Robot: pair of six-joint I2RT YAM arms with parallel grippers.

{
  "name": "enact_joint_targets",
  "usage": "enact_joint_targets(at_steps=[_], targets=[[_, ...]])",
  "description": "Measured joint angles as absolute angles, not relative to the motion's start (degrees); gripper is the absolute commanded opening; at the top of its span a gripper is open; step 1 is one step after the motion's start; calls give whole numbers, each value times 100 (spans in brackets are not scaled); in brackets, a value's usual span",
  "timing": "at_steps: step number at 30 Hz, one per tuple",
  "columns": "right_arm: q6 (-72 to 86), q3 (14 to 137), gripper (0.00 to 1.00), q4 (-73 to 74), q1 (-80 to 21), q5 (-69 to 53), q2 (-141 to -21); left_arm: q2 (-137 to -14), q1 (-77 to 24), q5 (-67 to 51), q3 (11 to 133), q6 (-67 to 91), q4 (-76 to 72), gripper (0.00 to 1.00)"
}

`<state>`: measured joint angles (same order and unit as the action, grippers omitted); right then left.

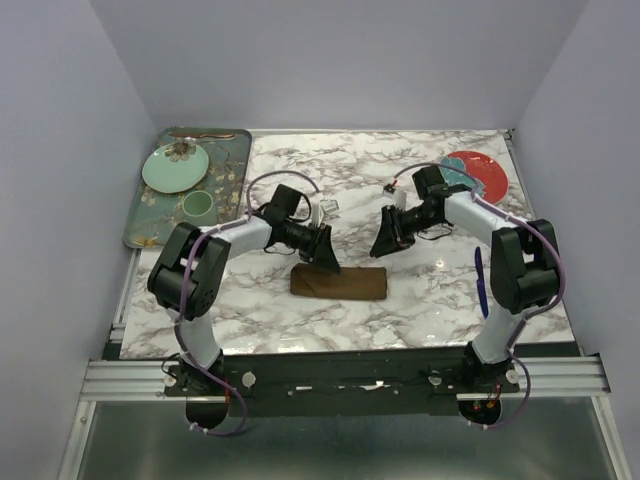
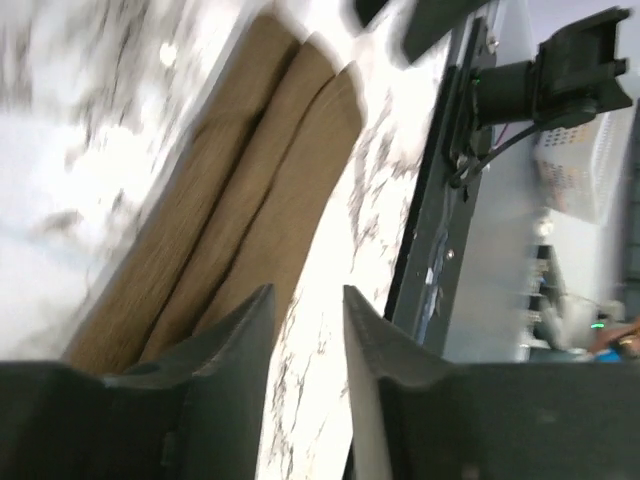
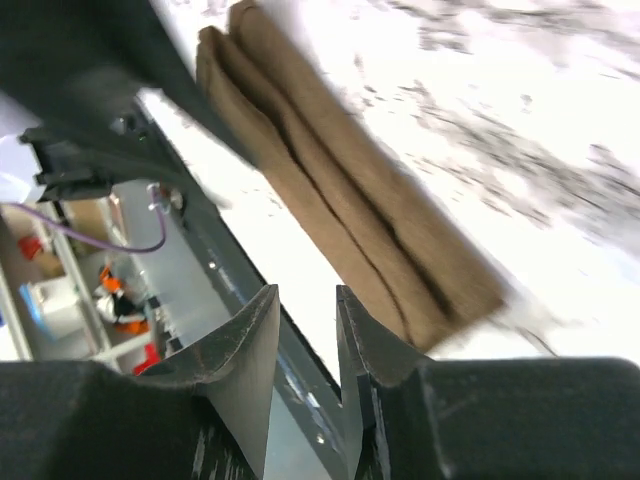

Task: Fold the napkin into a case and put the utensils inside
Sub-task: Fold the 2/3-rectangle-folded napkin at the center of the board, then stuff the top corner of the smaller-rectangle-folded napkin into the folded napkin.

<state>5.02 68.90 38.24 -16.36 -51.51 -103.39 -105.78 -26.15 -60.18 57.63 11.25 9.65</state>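
Note:
The brown napkin (image 1: 340, 282) lies folded into a narrow long case on the marble table, its layered folds showing in both wrist views (image 2: 260, 180) (image 3: 350, 200). My left gripper (image 1: 327, 260) hovers over the middle of the case's back edge, open with only bare table between its fingers (image 2: 308, 300). Just above and apart from the case's right end is my right gripper (image 1: 384, 246), open and empty (image 3: 307, 300). The blue-handled utensil (image 1: 480, 283) lies beside the right arm. A thin copper-brown utensil (image 1: 203, 133) rests at the far edge of the tray.
A dark green floral tray (image 1: 232, 180) at the back left holds a mint plate (image 1: 175, 167) and a green cup (image 1: 197, 205). A red plate (image 1: 480, 172) sits at the back right. The table's front edge runs close below the case.

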Motion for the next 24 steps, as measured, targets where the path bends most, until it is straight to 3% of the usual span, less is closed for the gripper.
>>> enact_joint_targets(at_steps=[7,20,24], targets=[[272,6908,38,4261,-1275,-4670,-10285,-9931,-3120,-5299,6777,-185,1326,64],[397,6908,36,4366,-1028,-4296,-10744,-10895,-4440,-3957,7526,-2488,1852,70],[445,6908,35,4366,-1026,-4298,-10816,-11052,-4593,-3754,7535,-2744,1940,66]])
